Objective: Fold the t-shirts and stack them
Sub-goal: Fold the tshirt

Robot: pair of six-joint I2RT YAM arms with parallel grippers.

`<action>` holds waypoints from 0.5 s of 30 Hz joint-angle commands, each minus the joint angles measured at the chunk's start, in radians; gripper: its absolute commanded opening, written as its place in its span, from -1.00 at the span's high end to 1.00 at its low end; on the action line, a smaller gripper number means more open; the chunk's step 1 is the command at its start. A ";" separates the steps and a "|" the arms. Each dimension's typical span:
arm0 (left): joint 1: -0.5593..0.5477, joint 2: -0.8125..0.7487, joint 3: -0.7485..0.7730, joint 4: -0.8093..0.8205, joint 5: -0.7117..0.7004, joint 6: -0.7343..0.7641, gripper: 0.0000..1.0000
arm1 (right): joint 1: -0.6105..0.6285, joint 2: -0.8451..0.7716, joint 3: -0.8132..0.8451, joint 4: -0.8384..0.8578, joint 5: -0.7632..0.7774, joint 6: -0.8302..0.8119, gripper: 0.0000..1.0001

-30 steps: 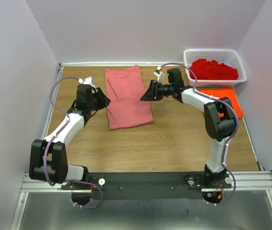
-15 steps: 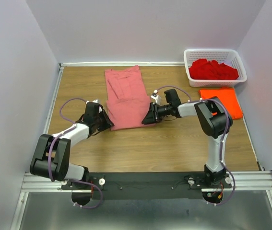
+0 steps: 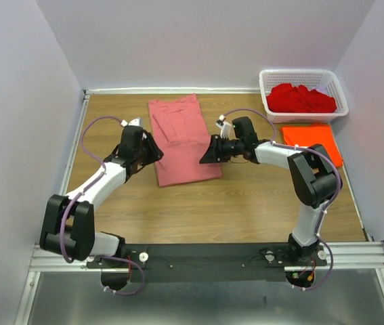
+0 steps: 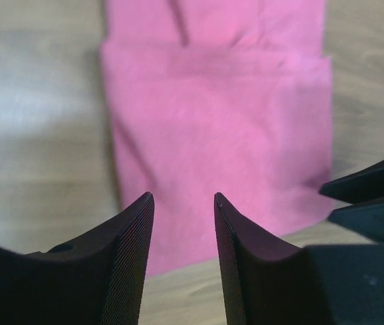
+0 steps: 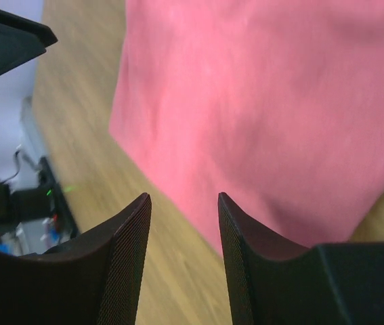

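A faded salmon-pink t-shirt (image 3: 180, 139) lies flat mid-table, its near part folded over itself. It fills the left wrist view (image 4: 219, 135) and the right wrist view (image 5: 259, 108). My left gripper (image 3: 156, 153) is open and empty at the shirt's left edge (image 4: 183, 200). My right gripper (image 3: 204, 153) is open and empty at the shirt's right edge (image 5: 183, 198). A folded bright orange t-shirt (image 3: 313, 143) lies at the right. Deep red t-shirts (image 3: 301, 98) are piled in the basket.
A white lattice basket (image 3: 305, 75) stands at the back right corner. Grey walls close in the table on three sides. Bare wood shows in front of the pink shirt and at the left.
Both grippers had moved toward me along the shirt's sides; now they have drawn back a little toward the far side. Both stay open and empty. The shirt's near fold looks about the same.
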 commanded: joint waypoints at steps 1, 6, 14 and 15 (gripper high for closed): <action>-0.026 0.098 0.093 0.013 -0.065 0.068 0.02 | 0.044 0.018 0.090 -0.043 0.239 -0.038 -0.04; -0.033 0.262 0.216 0.044 -0.092 0.119 0.07 | 0.059 0.106 0.212 -0.071 0.366 -0.057 -0.02; -0.058 0.436 0.254 0.053 -0.046 0.122 0.04 | 0.064 0.226 0.204 -0.089 0.416 -0.049 -0.01; -0.063 0.451 0.251 0.053 -0.046 0.121 0.04 | 0.064 0.220 0.181 -0.089 0.427 -0.043 -0.01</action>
